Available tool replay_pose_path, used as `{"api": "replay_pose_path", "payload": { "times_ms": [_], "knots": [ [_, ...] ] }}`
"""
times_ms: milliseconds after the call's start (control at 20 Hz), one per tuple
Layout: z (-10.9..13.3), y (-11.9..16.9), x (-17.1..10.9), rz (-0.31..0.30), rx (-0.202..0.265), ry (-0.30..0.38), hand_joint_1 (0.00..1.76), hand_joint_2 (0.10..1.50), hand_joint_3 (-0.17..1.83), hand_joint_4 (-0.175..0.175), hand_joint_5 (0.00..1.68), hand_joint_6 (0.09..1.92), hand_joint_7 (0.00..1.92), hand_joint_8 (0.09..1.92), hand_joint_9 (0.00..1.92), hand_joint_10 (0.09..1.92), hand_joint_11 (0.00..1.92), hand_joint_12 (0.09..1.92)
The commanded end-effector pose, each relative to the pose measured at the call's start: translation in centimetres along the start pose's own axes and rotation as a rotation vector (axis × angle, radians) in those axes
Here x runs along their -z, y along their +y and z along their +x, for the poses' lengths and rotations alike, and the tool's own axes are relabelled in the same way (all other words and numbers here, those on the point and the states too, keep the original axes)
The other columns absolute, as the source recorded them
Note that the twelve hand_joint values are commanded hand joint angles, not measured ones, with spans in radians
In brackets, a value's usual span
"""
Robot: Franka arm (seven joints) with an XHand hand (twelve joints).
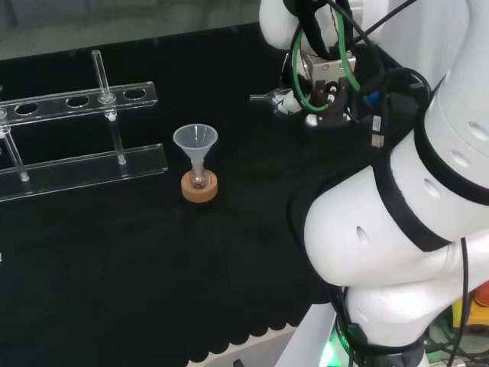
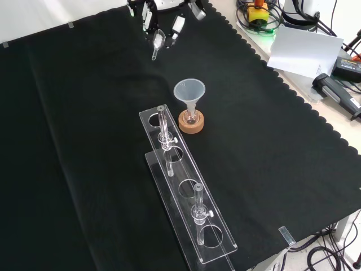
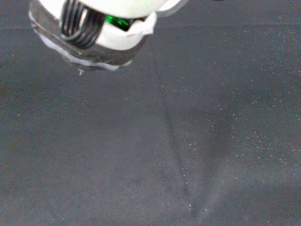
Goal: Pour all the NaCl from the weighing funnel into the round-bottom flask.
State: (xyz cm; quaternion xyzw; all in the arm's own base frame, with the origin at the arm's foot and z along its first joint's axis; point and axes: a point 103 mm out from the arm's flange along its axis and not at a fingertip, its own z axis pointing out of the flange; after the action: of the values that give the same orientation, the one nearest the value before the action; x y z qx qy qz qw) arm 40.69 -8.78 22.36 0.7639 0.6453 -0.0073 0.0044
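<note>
I've got the hand (image 2: 163,20) up at the far end of the worktop (image 2: 84,141) in the front view, fingers curled round the weighing funnel (image 2: 156,44), which hangs with its spout pointing down and toward the flask. I'm holding it lifted off the cloth so the salt stays in the scoop until I'm over the target. I can't tell how much NaCl is in it; the piece is clear and small.

The round-bottom flask (image 2: 191,118) sits ahead of the hand, well apart, upright on a cork ring (image 2: 191,123) so it can't roll. A clear plastic funnel (image 2: 189,91) is parked in its neck, giving a wide mouth to tip into. The flask looks empty, probably. Beyond it lies a clear rack (image 2: 186,192).
</note>
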Motion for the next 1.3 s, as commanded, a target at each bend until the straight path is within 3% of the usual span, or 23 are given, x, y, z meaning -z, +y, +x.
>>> {"api": "replay_pose_path", "payload": {
  "times_ms": [50, 750, 1300],
  "knots": [
    [1.8, -1.4, 0.9, 0.002, 0.053, -0.024, 1.13, 0.67, 0.53, 0.175, 1.42, 0.33, 1.63, 0.09, 1.2, 0.13, 0.0, 1.56],
    [7.7, -2.5, 1.2, 0.054, 0.179, -0.005, 1.13, 0.66, 0.55, 0.175, 1.43, 0.33, 1.64, 0.09, 1.2, 0.13, 0.0, 1.56],
    [7.8, -2.5, 1.7, 0.061, 0.197, -0.046, 1.13, 0.66, 0.56, 0.175, 1.43, 0.33, 1.65, 0.09, 1.2, 0.13, 0.0, 1.55]
  ]
}}
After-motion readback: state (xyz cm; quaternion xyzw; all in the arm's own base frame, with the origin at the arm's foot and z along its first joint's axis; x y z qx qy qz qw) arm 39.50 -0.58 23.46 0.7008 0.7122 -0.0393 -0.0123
